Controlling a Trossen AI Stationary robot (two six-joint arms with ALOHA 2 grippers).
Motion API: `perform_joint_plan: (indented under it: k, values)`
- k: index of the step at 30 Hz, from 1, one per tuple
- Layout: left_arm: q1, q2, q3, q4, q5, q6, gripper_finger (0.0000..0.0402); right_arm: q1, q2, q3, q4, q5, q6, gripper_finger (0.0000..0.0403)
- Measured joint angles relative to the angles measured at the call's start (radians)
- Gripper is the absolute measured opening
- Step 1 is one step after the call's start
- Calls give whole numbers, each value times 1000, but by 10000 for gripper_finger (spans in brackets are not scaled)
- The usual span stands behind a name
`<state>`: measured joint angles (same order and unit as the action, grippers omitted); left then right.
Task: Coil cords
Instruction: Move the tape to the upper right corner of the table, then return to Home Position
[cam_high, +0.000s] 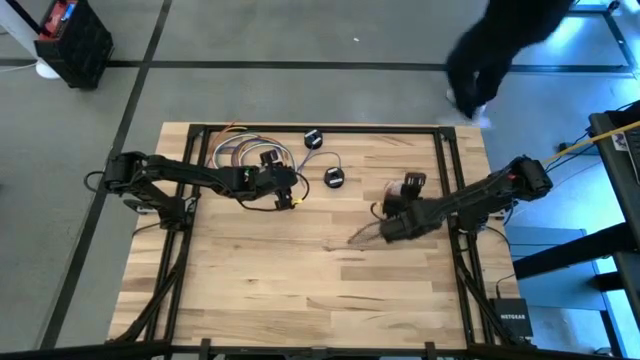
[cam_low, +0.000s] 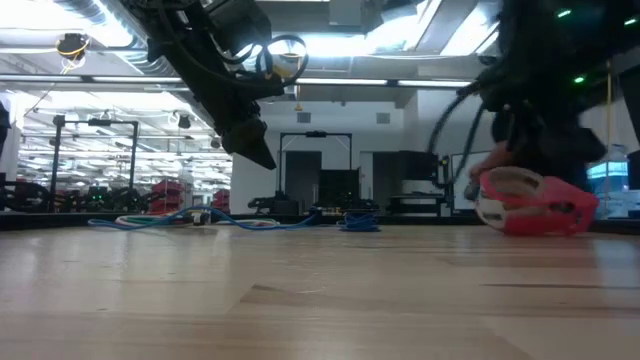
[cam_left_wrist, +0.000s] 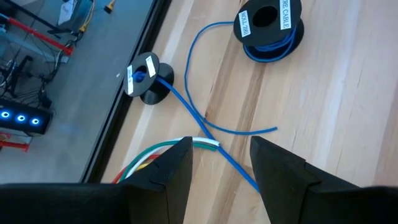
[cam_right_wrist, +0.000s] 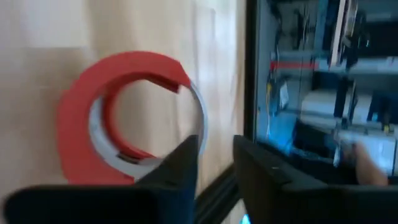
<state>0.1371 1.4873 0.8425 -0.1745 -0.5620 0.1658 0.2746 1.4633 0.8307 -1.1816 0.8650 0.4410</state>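
so there's a wooden table (cam_high: 300, 280) with a black frame around it, and up in the top right of the overhead shot a person (cam_high: 495, 50) in dark clothes stands on the floor just past the table's edge. a black crate (cam_high: 72, 40) sits on the floor in the upper left corner.

the left gripper (cam_left_wrist: 221, 168) hangs over the upper middle of the table with its fingers spread apart, nothing between them. right below it lies the blue cord (cam_left_wrist: 205, 118), thin, looping loosely across the wood and running to a small black spool (cam_left_wrist: 146, 78). a second black spool (cam_left_wrist: 268, 25) wound with the same blue wire sits further up near the frame's top right. a bunch of green, white and red wires (cam_left_wrist: 186, 146) pokes out beside the left finger.

the right gripper (cam_right_wrist: 214, 162) is at the right-middle of the table with only a narrow gap between the fingers, not holding anything. just beside it is a red tape dispenser (cam_right_wrist: 124, 118) with a whitish roll inside. in the table-level shot that dispenser (cam_low: 535, 203) rests on the wood at the right.
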Motion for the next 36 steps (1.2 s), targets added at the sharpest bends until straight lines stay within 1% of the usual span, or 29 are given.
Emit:
perform_joint_plan:
  k: [3,4,8,9,10,12,14,15,17,18,20,21,23,26,28,30,31,33,35,36]
  values:
    - [0,0,0,1,0,-1,155,-102,-6,0,1,2,-55,30]
    - [0,0,0,0,0,-1,155,-142,-12,0,5,1,-85,15]
    - [0,0,0,1,0,-1,155,-317,-45,0,60,8,-213,11]
    - [0,0,0,2,0,0,155,-366,-62,0,86,-4,-252,7]
    - [0,0,0,3,0,1,155,-418,-81,0,117,-37,-297,5]
    - [0,0,0,1,0,1,155,-517,-118,0,184,-136,-377,8]
    - [0,0,0,1,0,1,155,-595,-158,4,225,-262,-427,11]
    - [0,0,0,0,0,0,155,-621,-179,12,233,-334,-434,12]
    - [0,0,0,-3,0,0,155,-650,-221,26,258,-525,-425,8]
    - [0,0,0,-1,0,-1,155,-649,-238,27,268,-613,-423,5]
    - [0,0,0,-2,0,-1,155,-626,-257,20,302,-738,-405,4]
    - [0,0,0,-3,0,-1,155,-606,-259,13,318,-780,-396,5]
    - [0,0,0,-2,0,-5,155,-560,-252,-8,333,-825,-393,8]
    - [0,0,0,-3,0,-12,155,-484,-220,-54,432,-850,-380,7]
    - [-1,0,0,-2,0,-21,155,-444,-188,-84,473,-835,-375,4]
    - [-1,0,0,-2,0,-23,155,-431,-149,-98,487,-754,-374,3]
    - [-1,0,0,-2,0,-23,155,-431,-128,-101,481,-693,-375,4]
    - [-1,0,0,-1,0,-27,155,-447,-97,-105,475,-605,-380,7]
    - [-1,0,0,-3,0,-29,155,-483,-77,-106,475,-566,-411,7]
    - [-1,0,0,-1,0,-28,155,-508,-73,-106,477,-564,-427,8]
